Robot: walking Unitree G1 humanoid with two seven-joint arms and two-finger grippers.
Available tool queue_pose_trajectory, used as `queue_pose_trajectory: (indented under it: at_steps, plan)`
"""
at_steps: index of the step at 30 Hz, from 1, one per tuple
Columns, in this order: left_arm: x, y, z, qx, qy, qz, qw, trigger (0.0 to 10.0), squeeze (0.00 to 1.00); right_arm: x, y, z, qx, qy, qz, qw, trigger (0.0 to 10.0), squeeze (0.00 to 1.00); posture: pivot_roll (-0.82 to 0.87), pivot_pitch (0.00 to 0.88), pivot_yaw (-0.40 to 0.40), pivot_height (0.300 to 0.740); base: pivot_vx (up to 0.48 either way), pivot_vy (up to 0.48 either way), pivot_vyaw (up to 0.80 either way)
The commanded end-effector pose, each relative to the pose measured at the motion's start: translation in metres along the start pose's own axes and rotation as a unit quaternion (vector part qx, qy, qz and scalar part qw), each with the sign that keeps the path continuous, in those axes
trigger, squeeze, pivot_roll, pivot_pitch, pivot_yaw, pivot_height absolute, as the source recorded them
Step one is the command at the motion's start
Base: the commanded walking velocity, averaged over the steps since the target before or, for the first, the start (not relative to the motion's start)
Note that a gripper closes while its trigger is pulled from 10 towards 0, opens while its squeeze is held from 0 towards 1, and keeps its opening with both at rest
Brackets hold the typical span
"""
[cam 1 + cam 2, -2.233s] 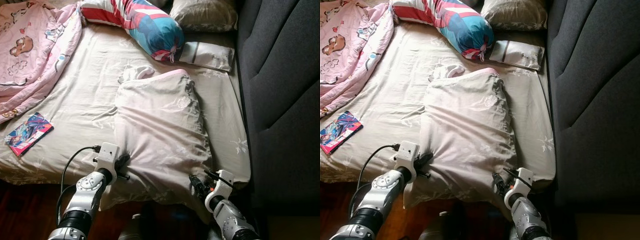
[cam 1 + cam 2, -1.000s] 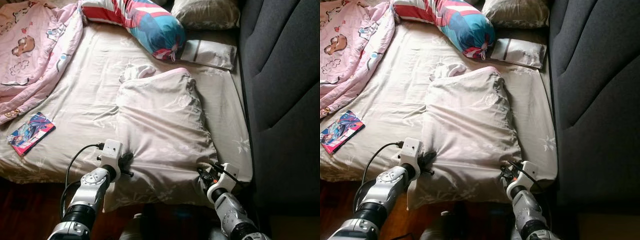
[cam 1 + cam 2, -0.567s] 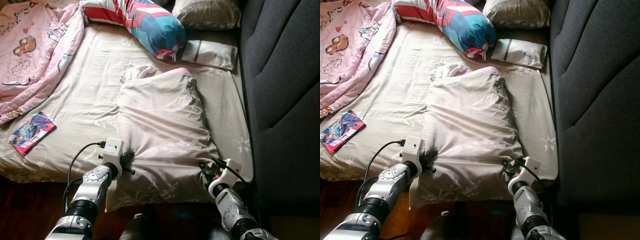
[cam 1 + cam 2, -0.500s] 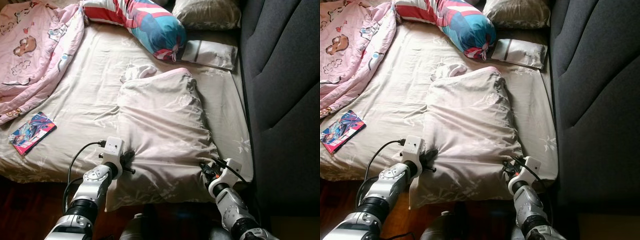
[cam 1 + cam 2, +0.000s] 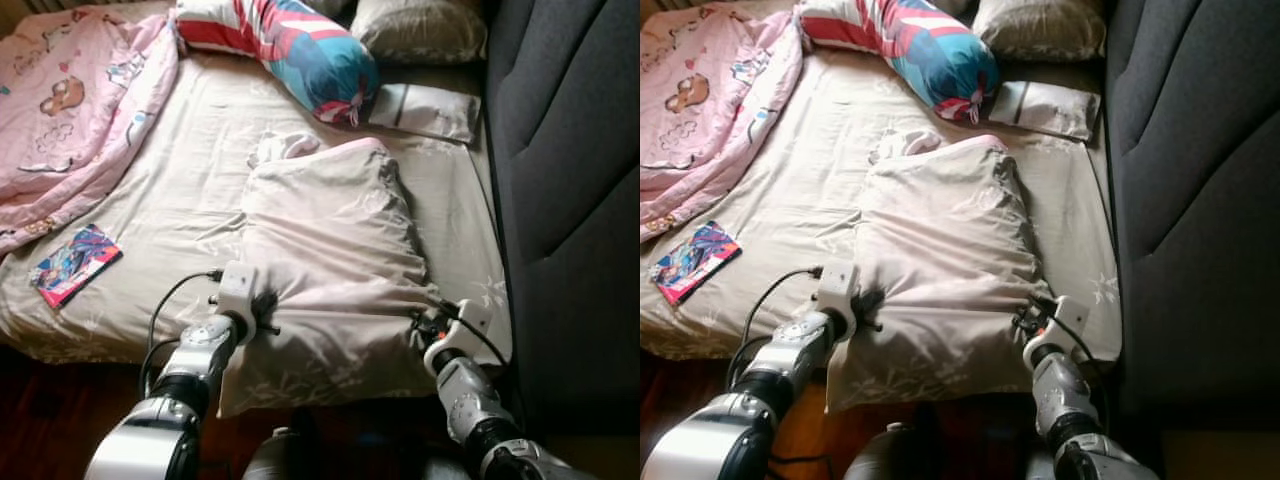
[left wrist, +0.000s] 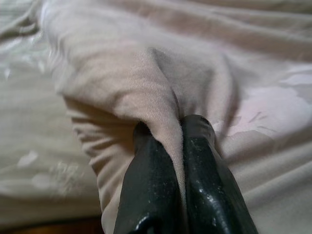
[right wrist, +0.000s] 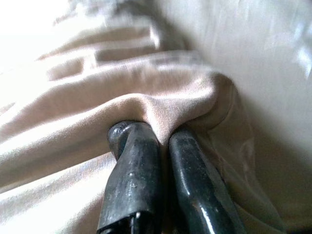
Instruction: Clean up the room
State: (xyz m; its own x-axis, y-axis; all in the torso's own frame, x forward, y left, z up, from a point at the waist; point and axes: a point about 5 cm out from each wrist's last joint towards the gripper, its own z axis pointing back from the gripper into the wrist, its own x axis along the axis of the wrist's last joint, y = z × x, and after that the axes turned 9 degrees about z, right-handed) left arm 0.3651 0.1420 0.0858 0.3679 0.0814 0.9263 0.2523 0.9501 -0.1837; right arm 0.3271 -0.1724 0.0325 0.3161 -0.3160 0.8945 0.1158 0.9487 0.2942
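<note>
Left eye view showed a bed (image 5: 180,190) under a beige sheet, with a dark upholstered headboard (image 5: 570,160) along its right side; a pink quilt (image 5: 70,110) lay bunched over the far left corner; a beige cloth (image 5: 335,250) lay lengthwise toward the bed's right side, its near end hanging over the front edge; a striped red, white and blue bolster (image 5: 290,45) rested across the far edge, with a grey patterned cushion (image 5: 425,28) in the far right corner beside it; a small white pouch (image 5: 425,110) lay just near of that cushion, against the right edge; a colourful book (image 5: 75,265) sat near the front left corner, well apart from the cloth; the left gripper (image 6: 165,141) had its fingers narrowed onto a fold of the cloth's left near side, cloth pinched between them; the right gripper (image 7: 158,141) was likewise clamped on a fold at the cloth's right near side, close to the bed's right edge.
</note>
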Motion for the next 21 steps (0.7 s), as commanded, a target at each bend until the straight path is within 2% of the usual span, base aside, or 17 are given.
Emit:
queue_pose_trajectory:
  at_steps: [1,5,8,10,14,15,16,17,19,21]
  plan:
    - [0.02,0.014,0.002,0.024,-0.029,0.001,0.999,10.0,0.0,0.044,-0.026,-0.001,-0.067,-0.096,0.007,0.993,10.0,0.0,-0.09,0.216,0.172,0.74,0.0,0.0,0.0]
    - [0.036,0.002,-0.005,0.0,-0.038,-0.002,0.999,10.0,0.0,0.069,-0.029,0.002,-0.08,-0.155,0.034,0.984,10.0,0.0,-0.11,0.219,0.173,0.74,0.0,0.0,0.0]
    - [0.049,-0.011,-0.01,-0.039,-0.04,0.012,0.998,10.0,0.0,0.094,-0.03,0.009,-0.075,-0.218,0.034,0.973,10.0,0.0,-0.14,0.221,0.172,0.74,0.0,0.0,0.0]
    - [0.057,-0.026,-0.014,-0.088,-0.031,0.017,0.996,10.0,0.0,0.112,-0.028,0.019,-0.061,-0.268,0.039,0.961,10.0,0.0,-0.15,0.22,0.172,0.74,0.0,0.0,0.0]
    - [0.076,-0.056,-0.019,-0.173,-0.026,-0.015,0.985,10.0,0.0,0.139,-0.019,0.05,0.001,-0.343,0.044,0.938,10.0,0.0,-0.18,0.225,0.17,0.74,0.0,0.0,0.0]
    - [0.076,-0.056,-0.019,-0.173,-0.026,-0.015,0.985,10.0,0.0,0.139,-0.019,0.05,0.001,-0.343,0.044,0.938,10.0,0.0,-0.18,0.225,0.17,0.74,0.0,0.0,0.0]
    - [0.082,-0.065,-0.019,-0.205,-0.026,-0.023,0.978,10.0,0.0,0.145,-0.013,0.063,0.037,-0.357,0.037,0.933,10.0,0.0,-0.2,0.23,0.17,0.74,0.0,0.0,0.0]
    - [0.086,-0.07,-0.019,-0.224,-0.028,-0.028,0.974,10.0,0.0,0.144,-0.008,0.072,0.076,-0.349,0.039,0.933,10.0,0.0,-0.2,0.232,0.171,0.74,0.0,0.0,0.0]
    - [0.091,-0.075,-0.018,-0.248,-0.03,-0.028,0.968,10.0,0.0,0.135,0.002,0.083,0.147,-0.31,0.066,0.937,10.0,0.0,-0.21,0.234,0.173,0.74,0.0,0.0,0.0]
    - [0.094,-0.079,-0.017,-0.273,-0.032,-0.017,0.961,10.0,0.0,0.115,0.007,0.09,0.186,-0.248,0.124,0.943,10.0,0.0,-0.22,0.236,0.173,0.74,0.0,0.0,0.0]
